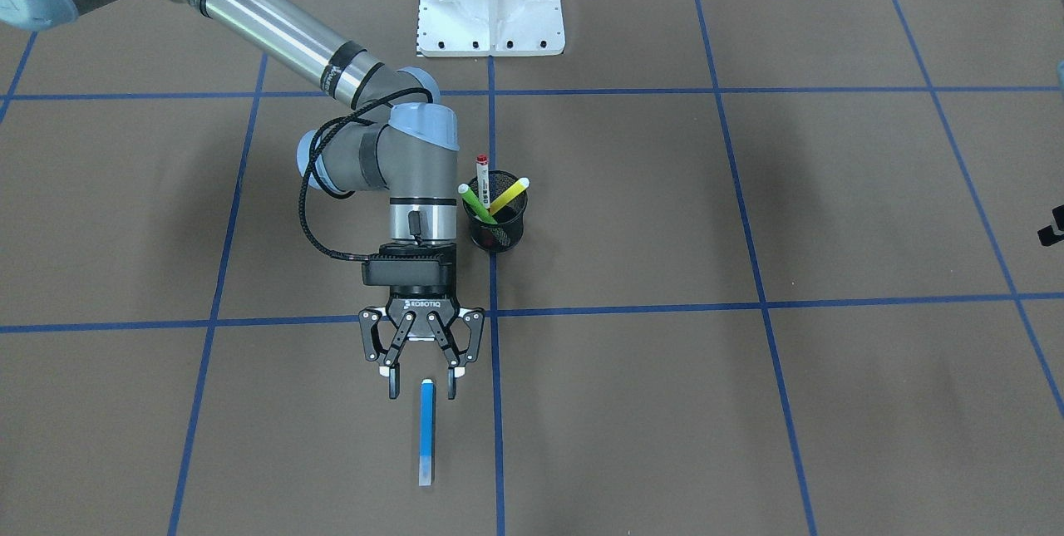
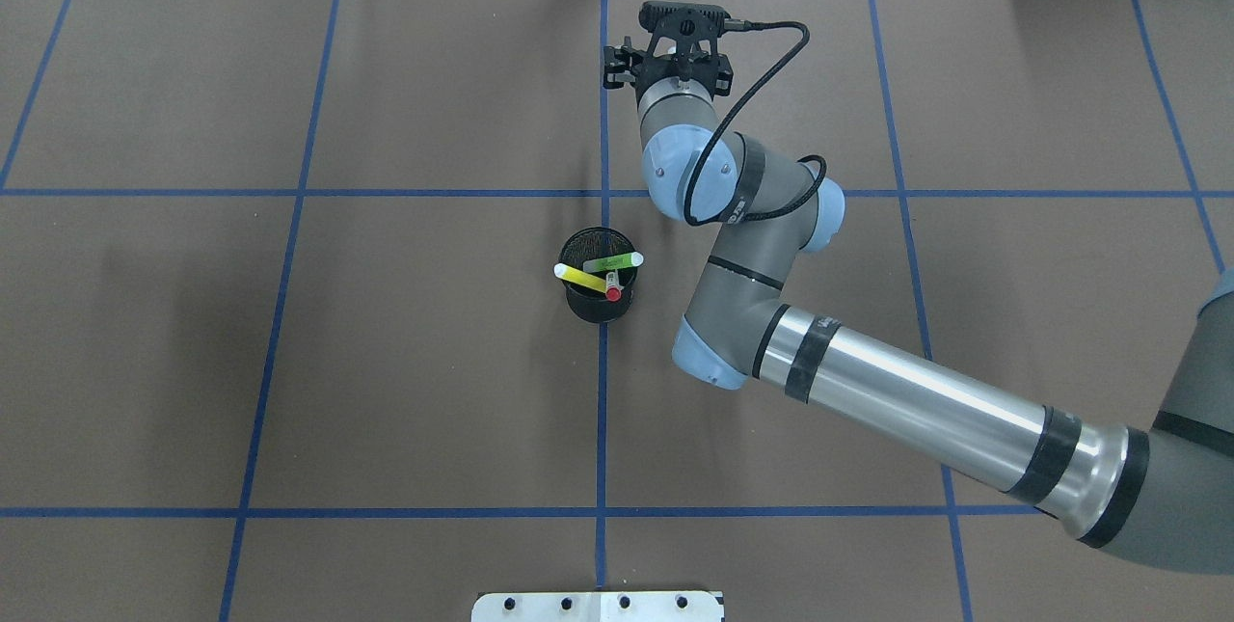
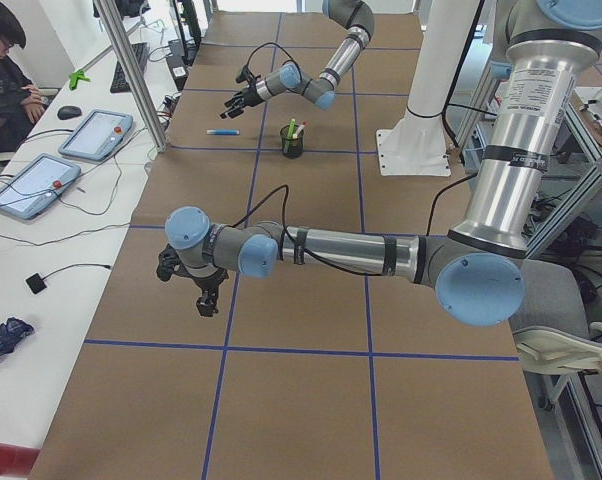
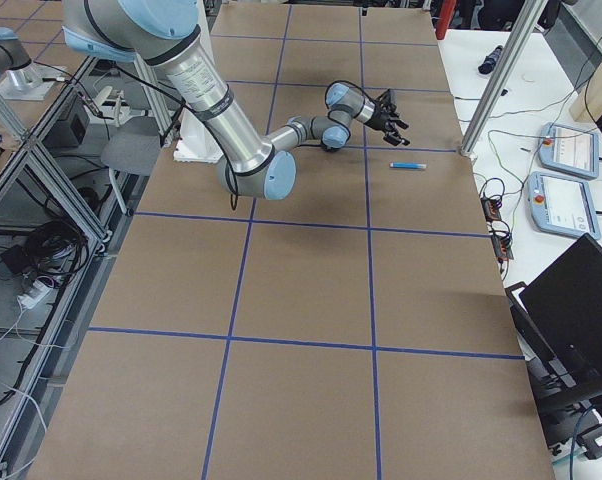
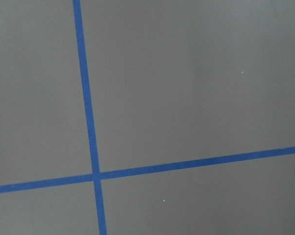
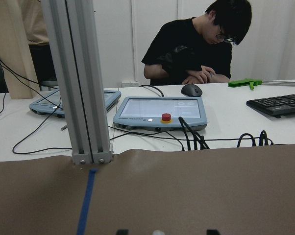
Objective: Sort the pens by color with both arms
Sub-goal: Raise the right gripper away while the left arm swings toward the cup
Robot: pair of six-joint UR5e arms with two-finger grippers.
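Laying out the blue pen (image 1: 426, 432), lower centre: my right gripper (image 1: 423, 390) flanks it, jaws spread; next, I judge, the cup (image 1: 496, 230).

Bright, even overhead light covers the brown worktop (image 1: 748, 403), casting only soft, diffuse shadows near the right arm (image 1: 274, 29). Every view is sharp, though the arm's silver tube shines slightly.

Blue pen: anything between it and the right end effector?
Nothing visible. The open right end effector hangs over one end of the blue pen, with only bare table around; the mesh cup stands well aside.
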